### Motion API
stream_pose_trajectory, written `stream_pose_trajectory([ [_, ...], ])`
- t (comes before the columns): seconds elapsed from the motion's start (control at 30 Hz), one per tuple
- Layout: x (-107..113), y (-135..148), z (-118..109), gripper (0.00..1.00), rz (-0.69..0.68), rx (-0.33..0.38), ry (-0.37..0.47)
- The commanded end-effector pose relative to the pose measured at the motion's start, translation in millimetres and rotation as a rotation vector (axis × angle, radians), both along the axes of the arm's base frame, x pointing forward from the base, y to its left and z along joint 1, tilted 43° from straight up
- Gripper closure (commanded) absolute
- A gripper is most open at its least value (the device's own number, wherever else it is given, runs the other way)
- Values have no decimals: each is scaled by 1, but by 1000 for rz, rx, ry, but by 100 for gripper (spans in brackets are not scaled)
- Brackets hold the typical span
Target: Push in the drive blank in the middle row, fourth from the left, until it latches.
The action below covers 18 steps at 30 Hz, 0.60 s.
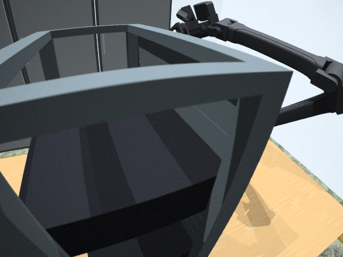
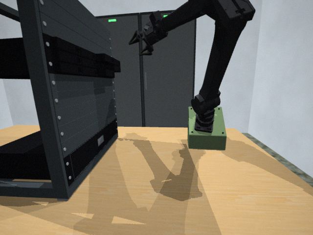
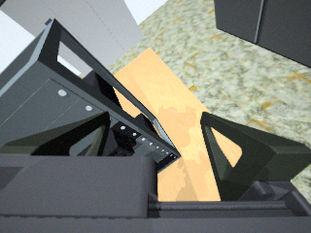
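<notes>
The dark rack [image 2: 57, 101] stands on the wooden table at the left, its front facing the arm. A black band of drive blanks [image 2: 80, 59] runs across the upper part of the front. At the band's far end a blank [image 2: 113, 64] sticks out further than the rest; I cannot tell its row. My gripper [image 2: 140, 45] is open and empty. It hangs in the air in front of the rack, apart from it and a little above the band. It also shows behind the rack's top frame [image 1: 143, 72] in the top view [image 1: 191, 16]. In the wrist view the open fingers frame the lower part of the rack's side post and the table.
The arm's green base [image 2: 206, 129] stands on the table to the right of the rack. A tall dark cabinet [image 2: 156, 76] stands behind the table. A black panel [image 2: 93, 149] fills the bottom of the rack's front. The table edge runs along the right [image 2: 278, 156].
</notes>
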State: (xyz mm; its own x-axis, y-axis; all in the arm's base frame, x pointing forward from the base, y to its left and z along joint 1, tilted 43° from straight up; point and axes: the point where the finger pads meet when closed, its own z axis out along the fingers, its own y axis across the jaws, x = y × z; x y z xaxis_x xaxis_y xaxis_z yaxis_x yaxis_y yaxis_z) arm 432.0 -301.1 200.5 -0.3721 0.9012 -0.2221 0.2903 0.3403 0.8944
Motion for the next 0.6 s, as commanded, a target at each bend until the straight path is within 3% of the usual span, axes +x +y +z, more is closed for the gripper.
stream_pose_trajectory([
  [0.0, -10, -2, 11, 0, 16, -120, -75],
  [0.2, -20, 9, 21, 0, 49, -244, -152],
  [0.3, -32, 13, 28, 0, 62, -339, -207],
  [0.33, -32, 13, 28, 0, 62, -339, -207],
  [0.43, -41, 21, 34, 0, 80, -434, -259],
  [0.5, -41, 21, 34, 0, 80, -434, -259],
  [0.57, -47, 27, 38, 0, 93, -497, -293],
])
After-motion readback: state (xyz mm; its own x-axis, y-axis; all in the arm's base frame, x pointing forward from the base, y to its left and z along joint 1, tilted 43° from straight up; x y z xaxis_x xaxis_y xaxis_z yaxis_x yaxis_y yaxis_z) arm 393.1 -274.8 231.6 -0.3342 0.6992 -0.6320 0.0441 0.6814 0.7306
